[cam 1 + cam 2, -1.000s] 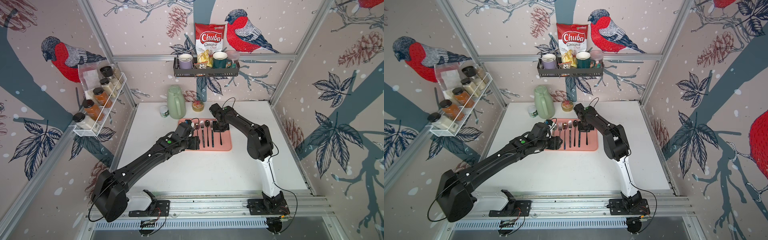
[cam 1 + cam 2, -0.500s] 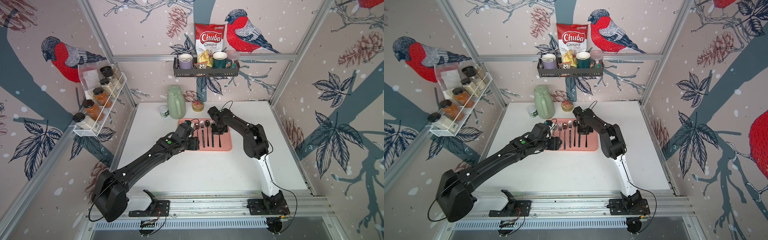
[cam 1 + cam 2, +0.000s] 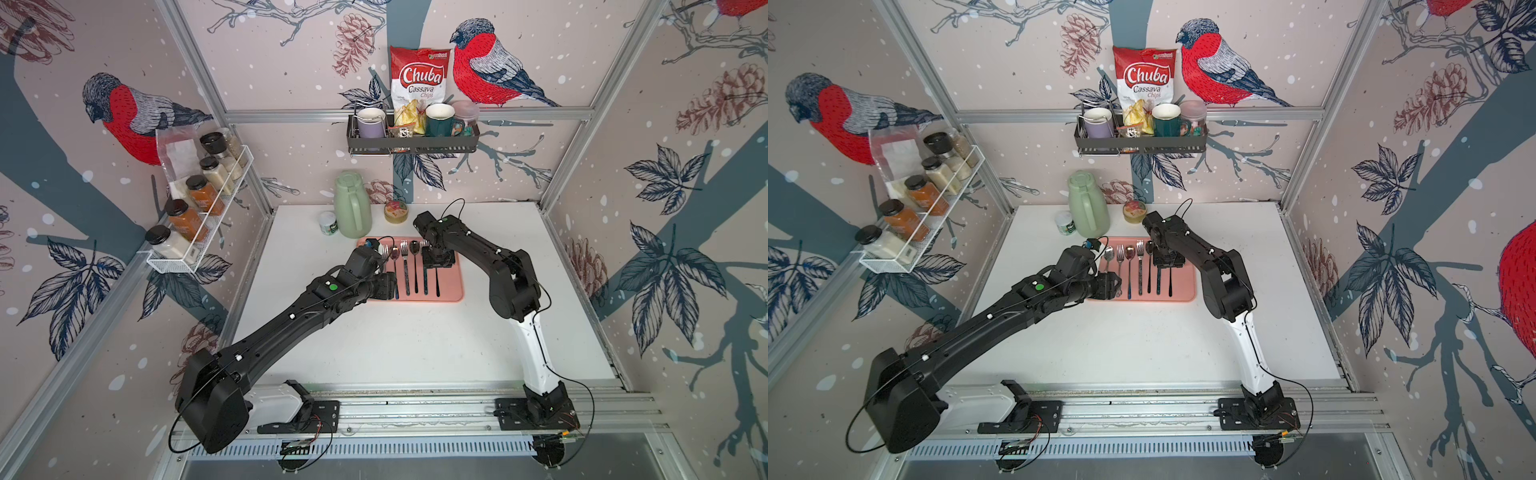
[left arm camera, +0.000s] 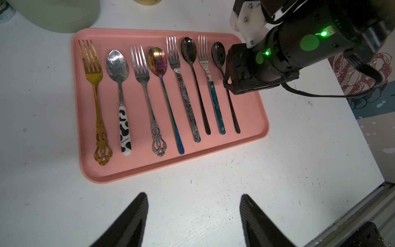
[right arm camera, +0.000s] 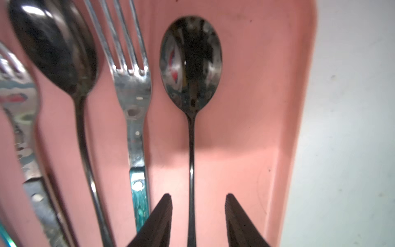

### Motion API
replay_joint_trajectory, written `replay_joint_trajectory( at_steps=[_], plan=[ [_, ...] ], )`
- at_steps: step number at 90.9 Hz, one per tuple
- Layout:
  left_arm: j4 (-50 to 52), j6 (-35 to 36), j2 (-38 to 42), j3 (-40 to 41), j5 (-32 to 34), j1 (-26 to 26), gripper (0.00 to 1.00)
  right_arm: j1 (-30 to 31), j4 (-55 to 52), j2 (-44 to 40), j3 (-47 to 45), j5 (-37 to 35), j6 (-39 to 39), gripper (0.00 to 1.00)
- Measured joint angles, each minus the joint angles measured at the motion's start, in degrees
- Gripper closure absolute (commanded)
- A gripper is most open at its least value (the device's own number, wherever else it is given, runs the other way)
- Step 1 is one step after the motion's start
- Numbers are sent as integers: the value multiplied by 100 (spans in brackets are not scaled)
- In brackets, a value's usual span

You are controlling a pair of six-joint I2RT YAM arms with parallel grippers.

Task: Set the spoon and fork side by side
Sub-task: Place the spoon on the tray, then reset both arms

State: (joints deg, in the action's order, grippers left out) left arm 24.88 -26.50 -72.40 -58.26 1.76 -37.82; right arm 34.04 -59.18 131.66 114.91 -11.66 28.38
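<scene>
A pink tray (image 4: 252,111) holds a row of cutlery, forks and spoons in turn. At its right end lies a black spoon (image 5: 190,64), seen too in the left wrist view (image 4: 218,54), flat on the tray beside a fork with a teal handle (image 5: 132,89) (image 4: 205,62). My right gripper (image 5: 197,195) is open, its two fingers standing either side of the spoon's thin handle without touching it; in both top views it hangs low over the tray's right part (image 3: 436,259) (image 3: 1168,259). My left gripper (image 4: 193,194) is open and empty over the white table, at the tray's front left corner (image 3: 384,286).
Several other pieces lie further left on the tray, among them a gold fork (image 4: 94,85) and a cow-patterned spoon (image 4: 121,89). Behind the tray stand a green jug (image 3: 353,205), a small white jar (image 3: 328,223) and a round tin (image 3: 395,211). A spice rack (image 3: 199,208) hangs on the left wall.
The right gripper's jaws have gone from shut to apart over the black spoon's handle, and that arm has shifted slightly. The left arm has shifted slightly too.
</scene>
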Motion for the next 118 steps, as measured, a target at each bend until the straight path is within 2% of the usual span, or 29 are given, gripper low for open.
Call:
replay_joint_trajectory(
  at_steps=[17,27,34,49,57,66,74,81,83,86,98,107,118],
  plan=[
    [-48,153,463,20,385,372,29,4,70,-1075,-455,-219,-151,48],
    [-275,308,789,258,817,651,8,2,407,-1902,-1078,-481,-400,44],
    [-570,498,1025,573,1248,804,5,-26,686,-2413,-1637,-745,-603,41],
    [-1388,1064,1327,1390,2129,1259,4,-136,1790,-3617,-3276,-1456,-1113,33],
    [-2024,1373,1386,1884,2564,1598,5,-275,2793,-4448,-4505,-1722,-1532,28],
    [-2999,1810,1318,2544,2951,1884,4,-778,3862,-5141,-5751,-1768,-1878,24],
    [-4253,2277,879,3300,3309,2131,5,-1506,4682,-5521,-6590,-1716,-1996,24],
    [-5158,2616,321,3812,3530,2374,4,-1985,5460,-5814,-7287,-1700,-2105,22],
    [-5377,2697,164,3910,3578,2446,4,-2090,5751,-5895,-7532,-1644,-2120,9],
    [-5775,2789,-81,4061,3609,2570,4,-2212,6133,-5989,-7860,-1528,-2166,1],
    [-6553,3053,-426,4144,3571,2881,5,-2647,7643,-6048,-8885,-1222,-2387,0],
    [-6806,3101,-474,3947,3486,3016,4,-2876,8376,-5731,-8966,-876,-2404,0],
    [-6931,3056,-313,4037,2903,3027,4,-3237,9195,-5342,-9136,-586,-2258,0]
  ],
)
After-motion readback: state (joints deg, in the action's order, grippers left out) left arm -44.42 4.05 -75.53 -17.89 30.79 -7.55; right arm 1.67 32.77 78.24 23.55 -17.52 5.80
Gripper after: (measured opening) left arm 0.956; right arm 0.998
